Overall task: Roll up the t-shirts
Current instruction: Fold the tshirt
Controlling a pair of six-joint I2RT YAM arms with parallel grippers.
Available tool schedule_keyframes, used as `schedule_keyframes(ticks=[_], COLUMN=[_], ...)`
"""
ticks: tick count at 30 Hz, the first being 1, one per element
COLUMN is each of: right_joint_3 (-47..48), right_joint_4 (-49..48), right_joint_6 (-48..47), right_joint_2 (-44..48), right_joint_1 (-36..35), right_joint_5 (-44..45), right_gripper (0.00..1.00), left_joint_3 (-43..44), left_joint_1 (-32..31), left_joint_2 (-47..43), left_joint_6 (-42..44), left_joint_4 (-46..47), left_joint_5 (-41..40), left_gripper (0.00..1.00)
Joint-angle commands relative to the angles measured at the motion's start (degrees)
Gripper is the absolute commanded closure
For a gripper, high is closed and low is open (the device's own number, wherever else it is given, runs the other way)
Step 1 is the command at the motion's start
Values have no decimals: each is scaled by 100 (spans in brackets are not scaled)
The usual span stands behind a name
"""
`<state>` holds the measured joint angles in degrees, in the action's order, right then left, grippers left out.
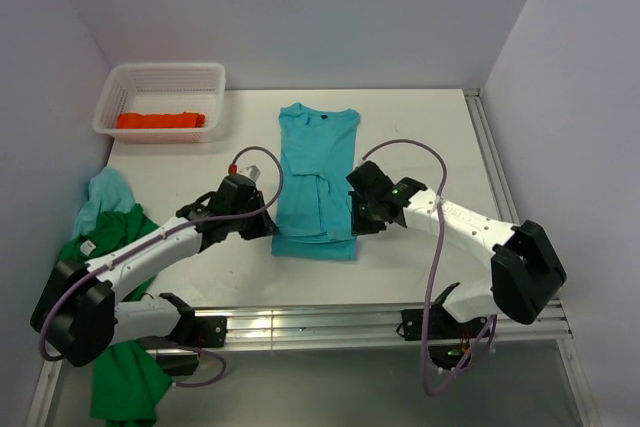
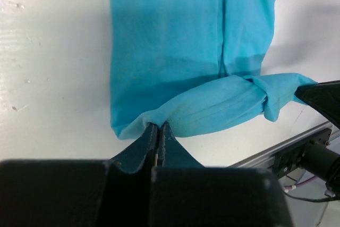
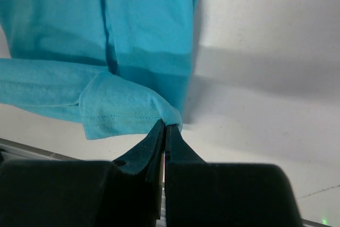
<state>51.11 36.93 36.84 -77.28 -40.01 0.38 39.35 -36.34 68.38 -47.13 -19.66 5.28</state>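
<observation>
On the table point(image 1: 420, 137), the turquoise t-shirt point(image 1: 316, 162) lies lengthwise, collar point(image 1: 322, 113) farthest away.

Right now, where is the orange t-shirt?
In the top view, the orange t-shirt lies inside the white basket at the far left corner of the table, left of the turquoise t-shirt.

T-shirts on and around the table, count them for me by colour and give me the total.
turquoise t-shirt: 1
orange t-shirt: 1
dark green t-shirt: 1
pale blue t-shirt: 1
Total: 4
</observation>
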Motion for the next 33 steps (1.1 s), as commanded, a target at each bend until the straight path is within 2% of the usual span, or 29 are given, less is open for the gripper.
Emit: schedule_keyframes(ticks=[1, 13, 33], right_joint_3=[425, 1173, 1911], right_joint_4=[-151, -89, 34], right_joint_6=[-282, -625, -819], right_joint_2=[-208, -955, -1606], right_joint_1=[142, 415, 845], right_joint_5=[-12, -125, -126], right_gripper=[100, 100, 100], left_joint_3=[257, 520, 1021], left_joint_1=[92, 381, 637], left_joint_2=[114, 360, 1045], left_joint_6=[196, 336, 670], left_joint_4=[340, 489, 850], left_joint_5=[8, -115, -36], left_gripper=[100, 100, 100])
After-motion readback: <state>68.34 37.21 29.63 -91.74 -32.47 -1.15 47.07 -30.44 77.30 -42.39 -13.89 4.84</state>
